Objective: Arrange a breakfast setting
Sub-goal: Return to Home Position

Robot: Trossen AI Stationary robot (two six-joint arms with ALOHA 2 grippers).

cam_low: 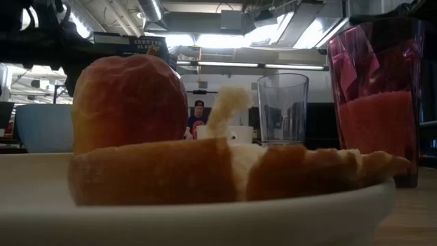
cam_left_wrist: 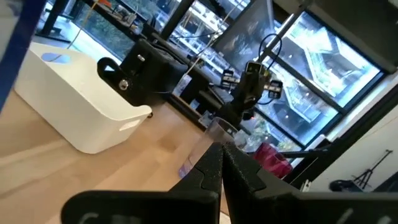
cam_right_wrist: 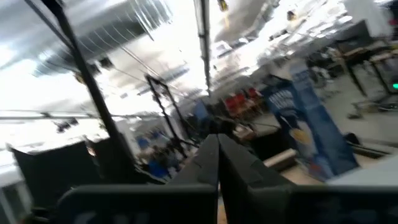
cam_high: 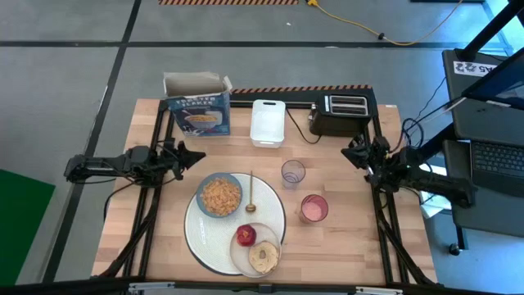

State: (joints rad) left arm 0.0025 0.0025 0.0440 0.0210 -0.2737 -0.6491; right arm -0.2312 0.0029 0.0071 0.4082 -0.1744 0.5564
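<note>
Moving above the worktop's point(cam_high: 344, 246) sides, my left tool point(cam_high: 201, 157) and right tool point(cam_high: 350, 152) are pinched together, empty. The plate point(cam_high: 205, 242) lies between them, nearer my left.

From my station the only print I can make out is on the blue cereal box point(cam_high: 197, 111) at the table's far edge. Its white lettering, in two lines, looks like "FROSTED FLAKES" in the high view. The low view shows the same lettering, blurred. A white label point(cam_high: 483, 67) on the dark bench at the right is too small to read.
</note>
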